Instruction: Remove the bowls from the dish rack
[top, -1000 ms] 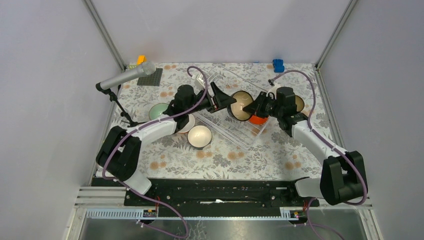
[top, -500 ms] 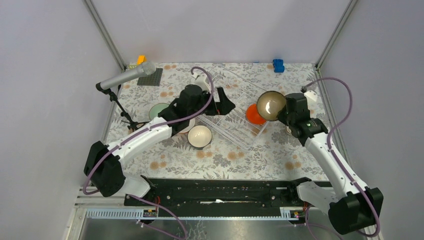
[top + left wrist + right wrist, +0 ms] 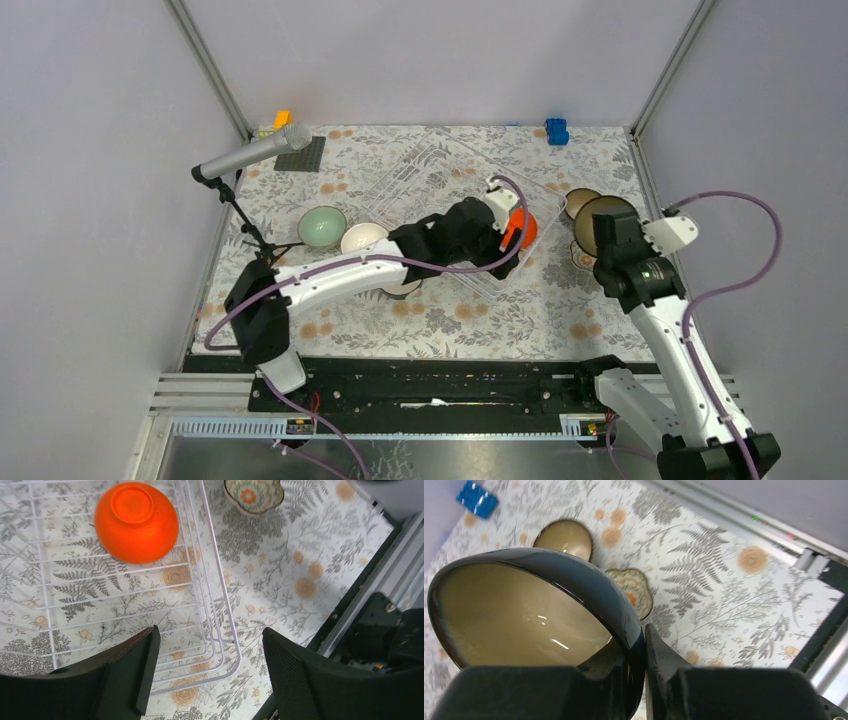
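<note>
Your left claw (image 3: 210,640) is released: both black fingers (image 3: 125,675) stand spread wide with nothing between them. It hangs over a corner of the white wire-grid dish rack (image 3: 220,595). One orange round bowl (image 3: 136,521) lies upside down inside the rack, ahead of this claw on its left-finger side, well apart from both fingers. Ahead of the claw, just beyond the rack's side wall, a small scalloped bowl with a flower pattern (image 3: 253,494) sits upright on the floral-print worktop (image 3: 310,545).

Your right claw (image 3: 640,645) is clenched on the rim of a dark glazed round bowl with a tan inside (image 3: 524,605). The rim passes between its two fingers, and the bowl is held tilted, outside the rack. Beyond this claw, a brown round bowl (image 3: 563,539) and the scalloped bowl sit upright on the worktop, near each other; whether they touch cannot be told. A small blue toy block (image 3: 476,499) lies farther out.

From above, a pale green round bowl (image 3: 322,224) and a cream round bowl (image 3: 362,238) sit on the worktop behind the left claw, beside its arm, outside the rack.
</note>
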Controlling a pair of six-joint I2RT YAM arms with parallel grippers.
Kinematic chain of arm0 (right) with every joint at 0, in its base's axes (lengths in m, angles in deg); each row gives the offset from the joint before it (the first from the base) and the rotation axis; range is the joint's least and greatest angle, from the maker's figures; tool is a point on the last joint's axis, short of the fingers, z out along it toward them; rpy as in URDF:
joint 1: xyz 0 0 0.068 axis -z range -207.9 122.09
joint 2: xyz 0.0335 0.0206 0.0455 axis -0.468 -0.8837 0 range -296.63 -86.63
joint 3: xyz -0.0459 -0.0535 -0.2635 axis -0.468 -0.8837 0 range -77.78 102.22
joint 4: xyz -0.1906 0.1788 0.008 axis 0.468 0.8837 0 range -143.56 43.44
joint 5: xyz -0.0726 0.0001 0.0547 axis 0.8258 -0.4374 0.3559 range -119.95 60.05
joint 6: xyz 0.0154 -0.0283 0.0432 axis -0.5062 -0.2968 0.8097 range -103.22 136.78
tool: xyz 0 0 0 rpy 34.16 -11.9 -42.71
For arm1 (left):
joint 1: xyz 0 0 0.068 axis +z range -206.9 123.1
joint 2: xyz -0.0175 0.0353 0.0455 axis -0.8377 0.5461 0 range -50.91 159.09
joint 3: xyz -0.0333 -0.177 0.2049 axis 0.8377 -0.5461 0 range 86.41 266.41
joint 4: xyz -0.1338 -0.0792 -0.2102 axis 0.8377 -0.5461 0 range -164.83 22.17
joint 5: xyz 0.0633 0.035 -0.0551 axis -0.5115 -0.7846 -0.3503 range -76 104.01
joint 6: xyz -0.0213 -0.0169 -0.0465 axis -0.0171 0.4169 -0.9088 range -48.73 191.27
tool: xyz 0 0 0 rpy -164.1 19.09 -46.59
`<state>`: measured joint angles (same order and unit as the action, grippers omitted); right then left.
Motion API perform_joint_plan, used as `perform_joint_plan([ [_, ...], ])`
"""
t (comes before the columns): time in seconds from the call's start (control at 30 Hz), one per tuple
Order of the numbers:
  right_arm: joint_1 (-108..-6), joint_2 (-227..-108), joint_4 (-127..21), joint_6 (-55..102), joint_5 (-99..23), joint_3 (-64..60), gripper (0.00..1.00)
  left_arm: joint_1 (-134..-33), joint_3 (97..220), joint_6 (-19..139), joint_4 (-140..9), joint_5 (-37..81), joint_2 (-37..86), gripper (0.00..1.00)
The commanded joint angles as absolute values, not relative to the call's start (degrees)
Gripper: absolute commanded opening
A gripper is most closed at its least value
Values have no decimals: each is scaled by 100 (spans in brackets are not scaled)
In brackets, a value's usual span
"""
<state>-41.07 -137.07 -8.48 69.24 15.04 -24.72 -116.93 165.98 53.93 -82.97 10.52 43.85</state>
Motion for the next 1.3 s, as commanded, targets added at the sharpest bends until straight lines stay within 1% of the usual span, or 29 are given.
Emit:
perform_joint_plan([
  [0.0,-3864,-13302,-943,7195,2521,-2408,0,-11833,16945,5750,-8427,1076,4736,77],
  [0.2,-3792,-13150,-898,7335,2326,-2561,0,-12146,17455,5969,-8597,1119,5431,73],
  [0.33,-3792,-12944,-1360,7189,1802,-2897,0,-12159,17831,6077,-8934,1005,5824,65],
  [0.43,-3793,-13158,-1411,7128,1520,-2978,0,-12166,17963,6152,-9102,942,5994,59],
  [0.47,-3792,-13271,-1375,7138,1434,-2981,0,-12167,17976,6186,-9144,921,6025,54],
  [0.5,-3792,-13362,-1326,7177,1346,-2979,0,-12167,17981,6225,-9186,889,6041,46],
  [0.53,-3788,-13448,-1293,7197,1199,-2990,0,-12167,17983,6269,-9245,808,6056,38],
  [0.6,-3791,-13548,-1285,7237,983,-3053,0,-12160,17977,6327,-9421,590,6040,15],
  [0.67,-3790,-13562,-1359,7306,696,-3182,0,-12155,17889,6407,-9536,279,5957,1],
  [0.87,-3801,-13653,-2248,7146,-388,-3814,0,-12129,17403,6790,-9599,68,5505,0],
  [1.1,-3798,-14837,-2483,6707,-1184,-3704,0,-11741,16908,6734,-9686,223,4923,0],
  [1.27,-3796,-15317,-2710,6481,-1661,-3730,0,-11543,16621,6693,-9735,101,4674,0],
])
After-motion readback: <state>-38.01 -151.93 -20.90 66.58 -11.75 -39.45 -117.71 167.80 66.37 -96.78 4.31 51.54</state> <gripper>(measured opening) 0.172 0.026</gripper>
